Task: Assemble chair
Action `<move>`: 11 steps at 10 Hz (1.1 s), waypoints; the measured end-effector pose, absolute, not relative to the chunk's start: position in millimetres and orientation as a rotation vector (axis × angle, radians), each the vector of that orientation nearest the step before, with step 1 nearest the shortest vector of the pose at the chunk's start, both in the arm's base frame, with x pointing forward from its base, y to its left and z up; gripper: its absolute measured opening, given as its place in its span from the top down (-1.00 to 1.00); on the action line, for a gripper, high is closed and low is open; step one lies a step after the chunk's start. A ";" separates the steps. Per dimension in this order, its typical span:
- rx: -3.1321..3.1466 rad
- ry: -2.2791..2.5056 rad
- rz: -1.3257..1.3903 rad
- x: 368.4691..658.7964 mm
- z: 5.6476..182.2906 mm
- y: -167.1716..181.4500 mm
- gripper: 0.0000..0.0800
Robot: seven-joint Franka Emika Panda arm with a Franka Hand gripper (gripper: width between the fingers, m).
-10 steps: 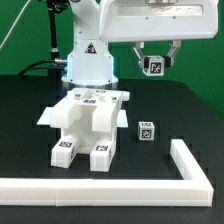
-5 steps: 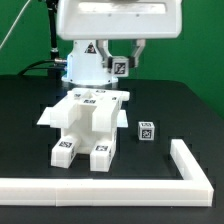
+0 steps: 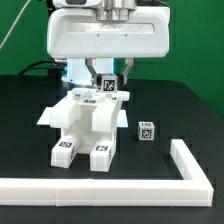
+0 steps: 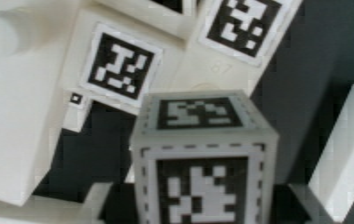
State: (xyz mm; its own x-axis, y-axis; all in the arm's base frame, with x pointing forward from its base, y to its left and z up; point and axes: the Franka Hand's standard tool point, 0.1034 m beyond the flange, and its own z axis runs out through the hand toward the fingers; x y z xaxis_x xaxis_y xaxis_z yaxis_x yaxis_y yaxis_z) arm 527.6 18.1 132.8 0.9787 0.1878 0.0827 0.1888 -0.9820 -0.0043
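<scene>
- While the tool (image 3: 108,80) is clamped on a short square post (image 3: 109,86), that post is held in the air just above the top of the part-built chair (image 3: 85,120); whether the two touch cannot be told.
- The chair, made of matte-white blocks with square black-and-white tags, is stood near the middle of the black table (image 3: 25,150).
- A second tagged post (image 3: 146,129) is set on the table near the chair, toward the exterior view's right.
- A long white L-shaped rail (image 3: 120,187) is laid along the near edge and up the exterior view's right.
- In the wrist view, the short square post (image 4: 200,150) is shown close up, tags on two faces, with the tagged chair (image 4: 32,110) behind it.
</scene>
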 end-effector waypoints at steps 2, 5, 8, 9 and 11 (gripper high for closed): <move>-3.110 -0.302 -0.119 526.2 131.0 22.1 0.29; -3.114 -0.309 -0.113 525.5 124.4 22.5 0.29; -3.117 -0.309 -0.103 524.2 118.9 21.1 0.29; -3.119 -0.310 -0.111 525.1 118.2 21.1 0.29; -3.120 -0.310 -0.116 526.0 118.2 20.9 0.29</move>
